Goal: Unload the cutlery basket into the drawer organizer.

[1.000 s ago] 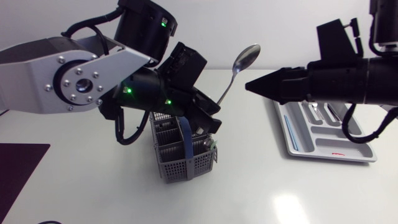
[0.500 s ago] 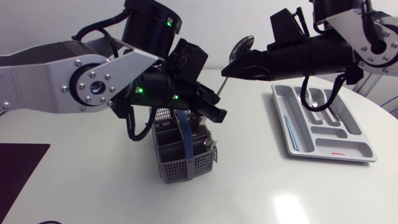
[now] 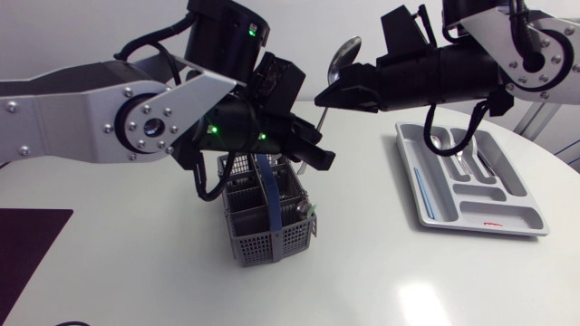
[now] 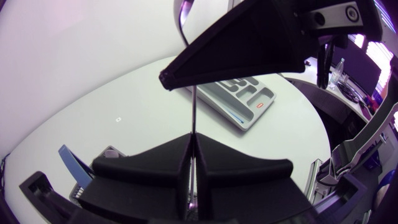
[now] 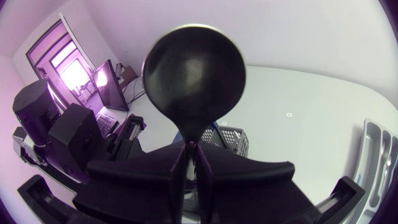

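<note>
Open table (image 3: 408,272) is lying in front of and to the right of the basket, and the left arm is filling the left side above it. One grey cutlery basket (image 3: 272,243) with a blue handle is standing near the table middle, under the left arm. One grey drawer organizer (image 3: 480,225) is lying well apart from it, close to the right table edge. One spoon (image 3: 343,56) is being held in the air above the basket, bowl up, between the two arms. The left gripper (image 3: 313,149) is pinching the lower handle, fingers nearly together. In the left wrist view the left gripper (image 4: 194,152) is clamped on the thin handle (image 4: 194,112), with the right gripper (image 4: 249,43) crossing just ahead of it and the organizer (image 4: 239,102) showing beyond. The right gripper (image 3: 324,98) is coming in from the right and meeting the spoon just below the bowl. In the right wrist view its fingers (image 5: 191,155) are narrow and squeezing the neck from both sides, the bowl (image 5: 194,74) standing right ahead and the basket (image 5: 227,138) down beyond. Some cutlery is lying in the organizer compartments, but the exact count cannot be told.
</note>
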